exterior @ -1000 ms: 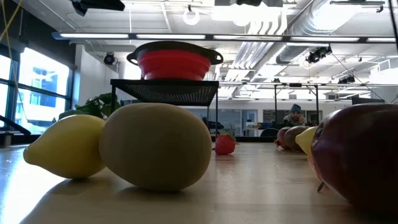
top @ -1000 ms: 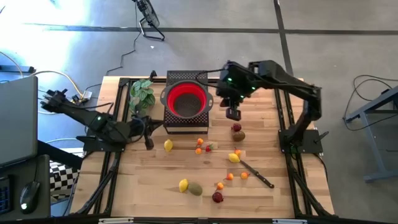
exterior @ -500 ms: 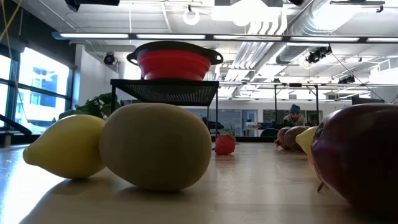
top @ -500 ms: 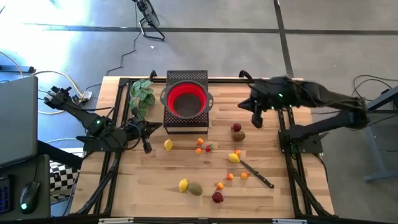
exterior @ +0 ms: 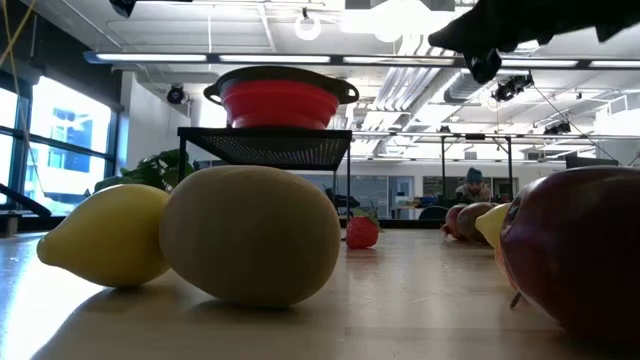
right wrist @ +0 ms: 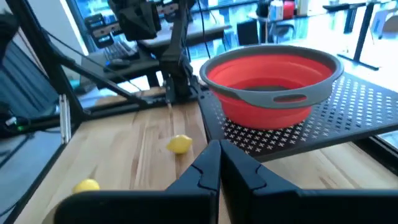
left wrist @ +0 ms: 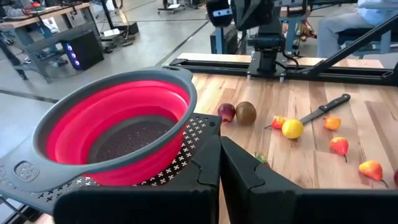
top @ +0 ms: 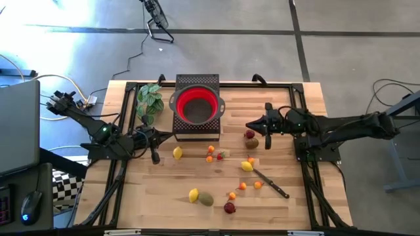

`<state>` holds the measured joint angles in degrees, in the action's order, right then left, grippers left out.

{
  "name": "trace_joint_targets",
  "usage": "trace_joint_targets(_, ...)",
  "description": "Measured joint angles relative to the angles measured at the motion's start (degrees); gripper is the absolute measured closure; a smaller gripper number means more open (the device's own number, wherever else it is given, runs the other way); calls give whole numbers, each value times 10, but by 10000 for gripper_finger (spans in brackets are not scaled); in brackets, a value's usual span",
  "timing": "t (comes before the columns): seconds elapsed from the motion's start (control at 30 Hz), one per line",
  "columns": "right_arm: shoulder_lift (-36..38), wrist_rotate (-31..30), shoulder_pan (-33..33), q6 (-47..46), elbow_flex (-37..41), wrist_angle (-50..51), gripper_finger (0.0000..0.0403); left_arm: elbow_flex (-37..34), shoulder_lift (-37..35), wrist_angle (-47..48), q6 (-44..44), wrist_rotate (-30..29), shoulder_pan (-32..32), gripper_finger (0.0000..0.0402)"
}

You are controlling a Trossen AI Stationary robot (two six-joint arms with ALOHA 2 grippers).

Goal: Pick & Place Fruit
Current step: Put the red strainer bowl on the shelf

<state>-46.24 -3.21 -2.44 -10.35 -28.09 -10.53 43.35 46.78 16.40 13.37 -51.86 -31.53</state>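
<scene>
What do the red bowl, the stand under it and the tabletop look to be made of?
Red bowl: likely soft silicone with a grey rim, matte; its stepped walls suggest it folds, and its base is perforated. Stand: probably black metal sheet, matte, punched with small holes. Tabletop: wood, pale strips joined side by side, with visible grain and a light sheen.

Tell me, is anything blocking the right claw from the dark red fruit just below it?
Nothing visible does. The right gripper, shut, hangs beside the dark red fruit and brown kiwi, with only bare table between them.
</scene>
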Motion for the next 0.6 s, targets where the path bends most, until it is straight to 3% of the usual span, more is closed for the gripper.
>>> trace_joint_targets(0.23, 0, -69, 6, 1, 37, -49, 401, 0, 0, 4, 0, 5, 0, 401)
trace_joint_targets(0.6, 0, -74, 6, 56, 37, -46, 401, 0, 13, 4, 6, 51, 0, 401)
